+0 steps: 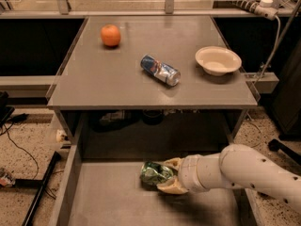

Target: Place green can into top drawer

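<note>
The green can (153,173) is a dented shiny green can lying on its side on the flat bottom of the open top drawer (101,199), near the drawer's middle. My gripper (167,175) reaches in from the right on a white arm. Its tan fingers (171,187) are opening around the can's right end, one above and one below. The can rests on or just above the drawer floor.
On the grey tabletop (94,84) above the drawer lie an orange (111,35), a blue-and-silver can (160,70) on its side and a cream bowl (217,60). The drawer's left wall (63,187) stands at the left. Cables lie on the floor at left.
</note>
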You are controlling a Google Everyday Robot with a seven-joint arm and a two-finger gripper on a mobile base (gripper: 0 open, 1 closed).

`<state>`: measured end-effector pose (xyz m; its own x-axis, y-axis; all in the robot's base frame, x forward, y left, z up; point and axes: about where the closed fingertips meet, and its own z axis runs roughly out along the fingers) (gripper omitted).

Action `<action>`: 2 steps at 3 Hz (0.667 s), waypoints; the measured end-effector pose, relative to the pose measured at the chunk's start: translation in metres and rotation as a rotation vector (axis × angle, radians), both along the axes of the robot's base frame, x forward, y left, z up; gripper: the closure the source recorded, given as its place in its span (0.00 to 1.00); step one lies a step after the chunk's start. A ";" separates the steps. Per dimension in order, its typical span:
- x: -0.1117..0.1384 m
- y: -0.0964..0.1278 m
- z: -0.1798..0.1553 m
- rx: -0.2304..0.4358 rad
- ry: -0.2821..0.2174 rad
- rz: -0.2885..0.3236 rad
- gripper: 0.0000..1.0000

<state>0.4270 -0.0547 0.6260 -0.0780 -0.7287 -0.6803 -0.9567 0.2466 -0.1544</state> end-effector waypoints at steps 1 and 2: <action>0.000 0.000 0.000 0.000 0.000 0.000 0.03; 0.000 0.000 0.000 0.000 0.000 0.000 0.00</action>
